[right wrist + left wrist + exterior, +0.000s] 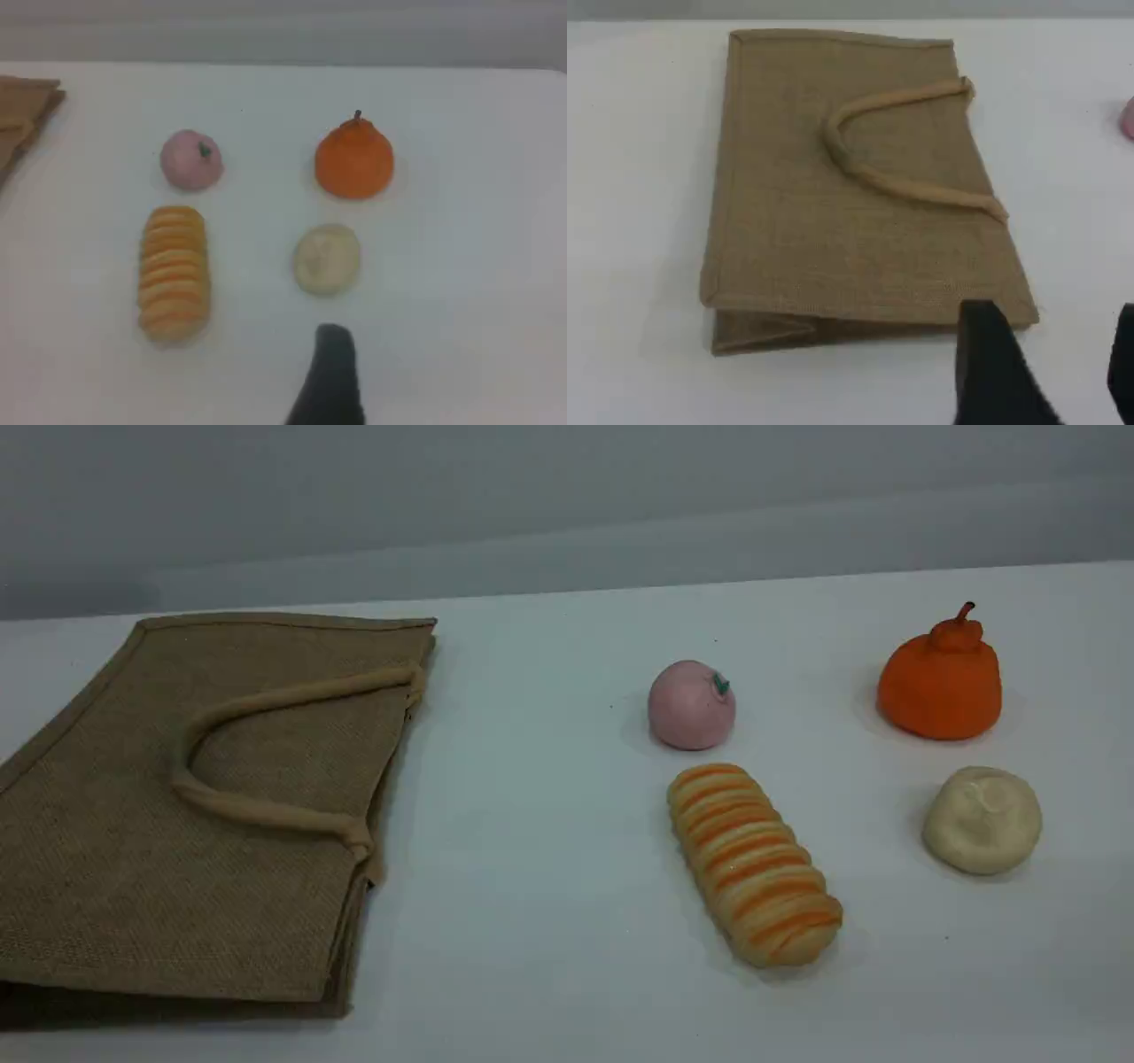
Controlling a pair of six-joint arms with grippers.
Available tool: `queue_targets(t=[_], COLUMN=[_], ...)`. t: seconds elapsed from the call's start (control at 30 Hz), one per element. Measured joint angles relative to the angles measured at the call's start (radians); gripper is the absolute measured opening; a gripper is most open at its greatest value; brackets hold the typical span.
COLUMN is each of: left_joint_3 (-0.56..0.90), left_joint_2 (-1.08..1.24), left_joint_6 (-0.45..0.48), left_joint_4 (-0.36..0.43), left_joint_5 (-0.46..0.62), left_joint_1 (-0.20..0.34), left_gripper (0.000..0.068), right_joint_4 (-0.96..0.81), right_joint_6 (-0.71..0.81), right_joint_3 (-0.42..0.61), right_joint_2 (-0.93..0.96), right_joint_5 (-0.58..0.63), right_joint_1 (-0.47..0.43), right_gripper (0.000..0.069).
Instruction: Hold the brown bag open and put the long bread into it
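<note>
Jute-brown, one bag (133,886) is lying flat at the table's (549,921) left, its one visible handle (266,810) folded onto it and its mouth facing right. The left gripper (1059,372) is hovering by the bag's near right corner, fingers standing apart. One bread (753,864) is lying mid-right, its long axis running far to near and slanting right. One pink ball (691,704) is sitting just behind it, with one orange fruit (941,682) and one bun (982,819) farther right. The right gripper (330,372) is hanging wide and holding nothing, with the bread ahead to its left.

A wide white table (549,957) fills most of what I can see. Behind its far edge stands a plain grey wall (567,478), paler in a band near the bottom. The light is soft and even, and the shadows are faint.
</note>
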Motion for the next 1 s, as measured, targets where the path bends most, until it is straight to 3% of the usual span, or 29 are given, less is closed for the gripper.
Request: queue_targets(t=[1.0], left_joint_3=[0.0], left_joint_2=[0.0], left_joint_6=[0.0], left_joint_4=[0.0], left_joint_5=[0.0], left_joint_1=[0.0], left_gripper=[0.0306], right_joint_4=[0.057], right_joint_6=[0.0], right_joint_3=[0.0], right_joint_2=[0.0], right_joint_5=[-0.008], right_joint_1=[0.0], right_gripper=[0.0554])
